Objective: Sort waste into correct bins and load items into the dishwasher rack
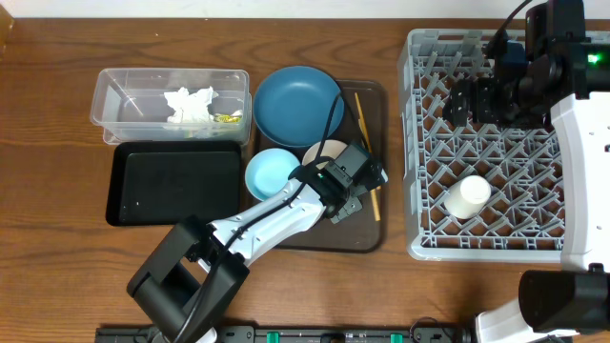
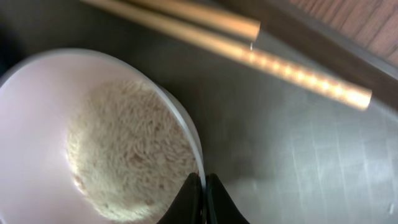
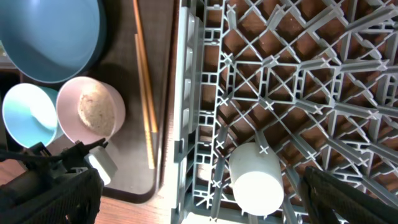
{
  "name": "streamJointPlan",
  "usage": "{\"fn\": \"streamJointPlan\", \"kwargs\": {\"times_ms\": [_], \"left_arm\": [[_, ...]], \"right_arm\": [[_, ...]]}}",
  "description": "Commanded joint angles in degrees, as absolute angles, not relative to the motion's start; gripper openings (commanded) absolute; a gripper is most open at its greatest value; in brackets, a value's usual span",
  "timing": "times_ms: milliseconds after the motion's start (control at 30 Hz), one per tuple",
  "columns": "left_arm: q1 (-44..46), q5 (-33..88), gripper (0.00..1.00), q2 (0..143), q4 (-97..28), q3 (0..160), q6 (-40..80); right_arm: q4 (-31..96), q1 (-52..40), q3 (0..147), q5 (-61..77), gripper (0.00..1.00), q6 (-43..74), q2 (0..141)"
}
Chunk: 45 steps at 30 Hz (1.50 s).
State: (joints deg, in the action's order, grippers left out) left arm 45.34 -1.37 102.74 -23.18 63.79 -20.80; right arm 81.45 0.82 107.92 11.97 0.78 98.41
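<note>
- The left gripper [image 2: 203,194] is clenched on the near rim of the cream round bowl [image 2: 31,112], one finger inside and one outside.
- Loose white rice grains [image 2: 130,149] lie heaped in that bowl, so I judge emptying it comes before racking.
- The thin wooden chopsticks [image 2: 249,46] lie just beyond the bowl to the right, on the brown serving tray [image 1: 367,238].
- On the same tray, the light-blue bowl [image 1: 271,173] sits left of the cream one, and the large dark-blue round plate [image 1: 297,103] sits at the far side; none of these is racked yet.
- Farther left, the clear rectangular plastic tub [image 1: 105,100] already holds crumpled white tissue paper [image 1: 189,103] and a small yellow wrapper [image 1: 227,117].
- The shallow black rectangular tray [image 1: 172,186] near it looks bare.
- At the right, the grey lattice dishwasher rack [image 1: 416,143] holds only the small white cup [image 1: 469,197].
- The right gripper [image 3: 200,174] hangs released above the rack, gripping nothing.
- Roughly, the paper waste and one item are done; the rice and four items remain.
</note>
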Motion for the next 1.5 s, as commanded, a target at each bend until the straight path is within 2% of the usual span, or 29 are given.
{"fn": "streamJointPlan", "kwargs": {"times_ms": [0, 233, 667, 767, 933, 1233, 1467], "left_arm": [[45.21, -1.93, 0.06, 102.10, -23.64, 64.20, -19.94], [46.72, 1.32, 0.06, 97.23, -23.66, 64.34, -15.92], [44.12, 4.12, 0.06, 80.90, -25.34, 64.42, 1.69], [39.33, 5.96, 0.06, 76.64, -28.45, 64.42, 4.82], [26.20, 18.35, 0.06, 72.84, -33.67, 64.42, 6.39], [1.17, 35.81, 0.06, 72.99, -40.75, 64.25, 5.63], [-11.66, 43.53, 0.06, 74.43, -44.18, 63.86, 1.65]], "right_arm": [[81.71, 0.23, 107.77, 12.32, 0.99, -0.10, 98.56], [81.65, 0.23, 107.77, 12.29, 0.99, -0.10, 98.56], [81.67, 0.23, 107.77, 12.29, 0.99, -0.12, 98.56], [81.65, 0.23, 107.77, 12.29, 0.99, -0.47, 98.56], [81.49, 0.23, 107.77, 12.27, 0.99, -0.54, 98.56], [80.90, 0.23, 107.77, 12.29, 0.99, -0.54, 98.56], [80.75, 0.23, 107.77, 12.29, 0.99, -0.54, 98.56]]}}
